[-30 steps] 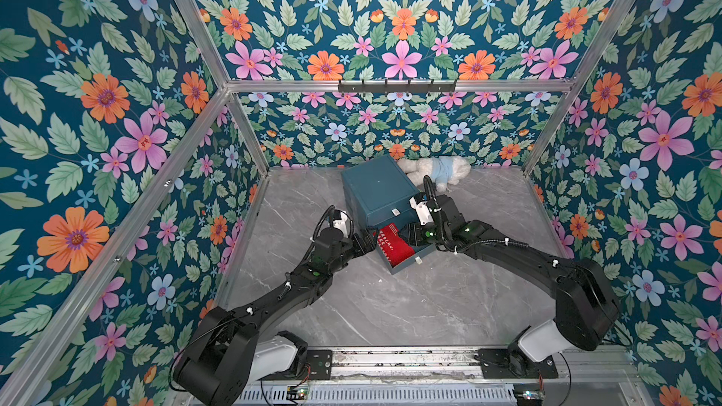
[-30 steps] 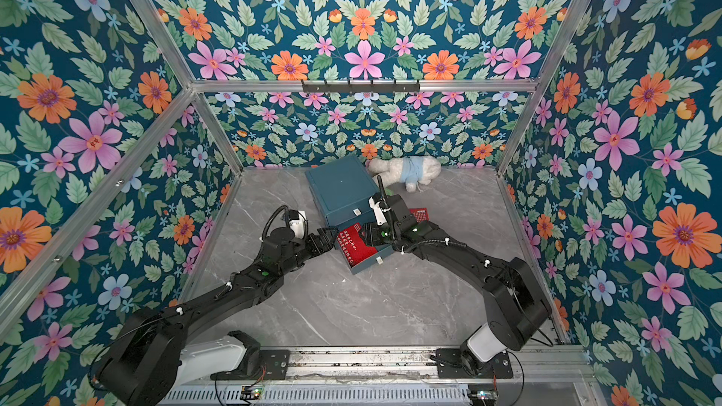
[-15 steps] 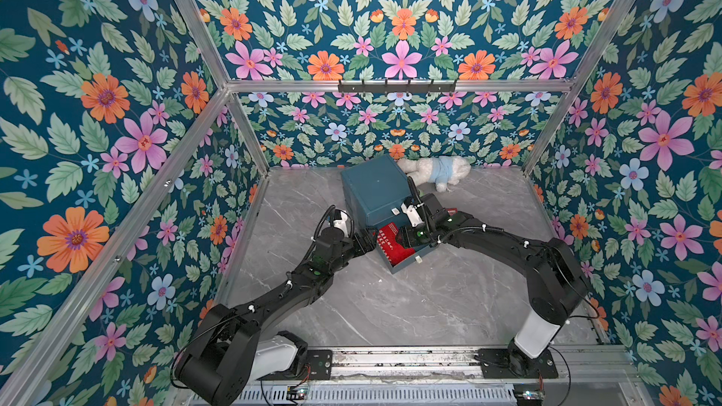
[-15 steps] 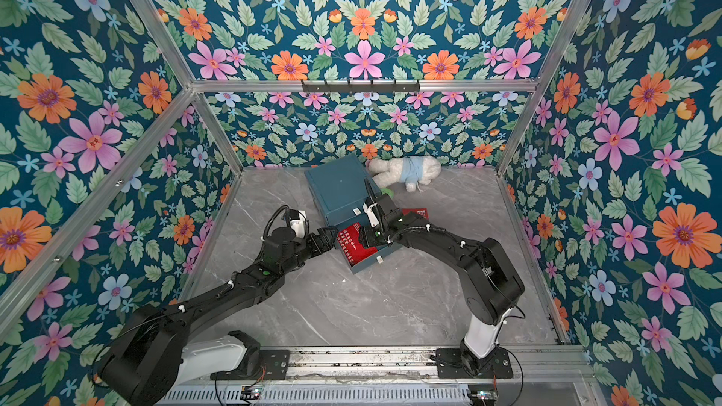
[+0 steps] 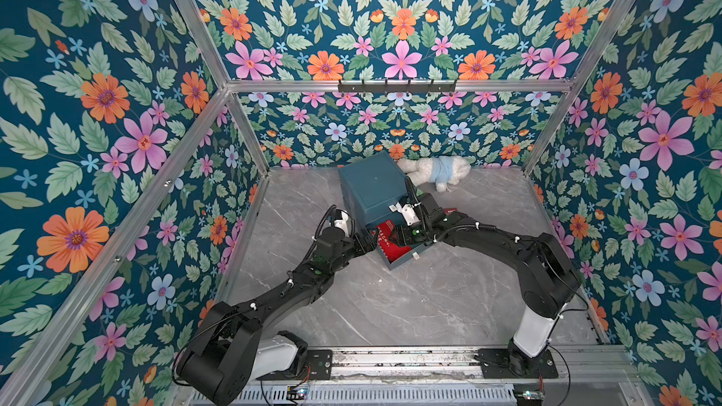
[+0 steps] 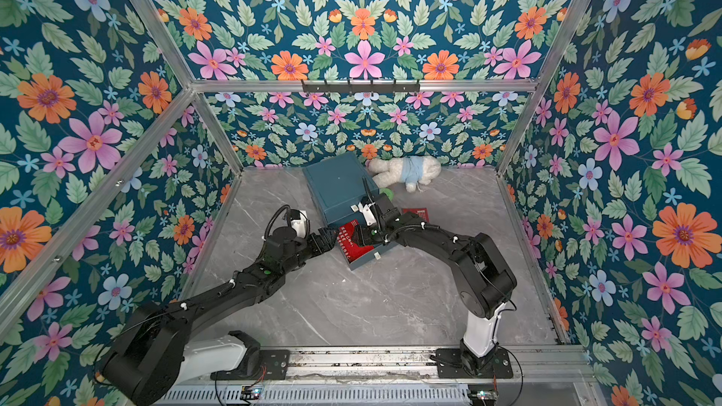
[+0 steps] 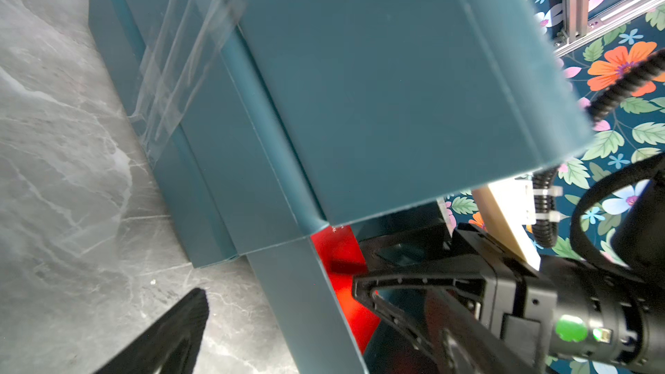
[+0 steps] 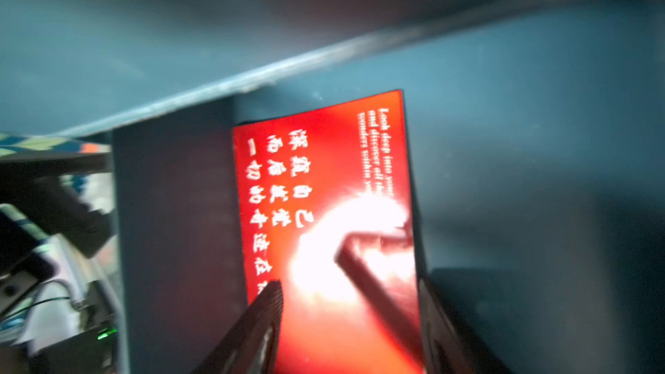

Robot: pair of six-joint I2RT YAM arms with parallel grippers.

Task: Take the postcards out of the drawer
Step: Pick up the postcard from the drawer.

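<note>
Two arms: both meet at the open drawer of the teal cabinet.
Left gripper: jaws spread wide, holding nothing, at the drawer's left wall.
Right gripper: jaws half apart either side of a red postcard inside the drawer; pinched or not, I cannot tell.
Second red postcard: flat on the table, right of the cabinet.

Both top views look steeply down on the whole cell; wrist cameras sit close at the drawer
</note>
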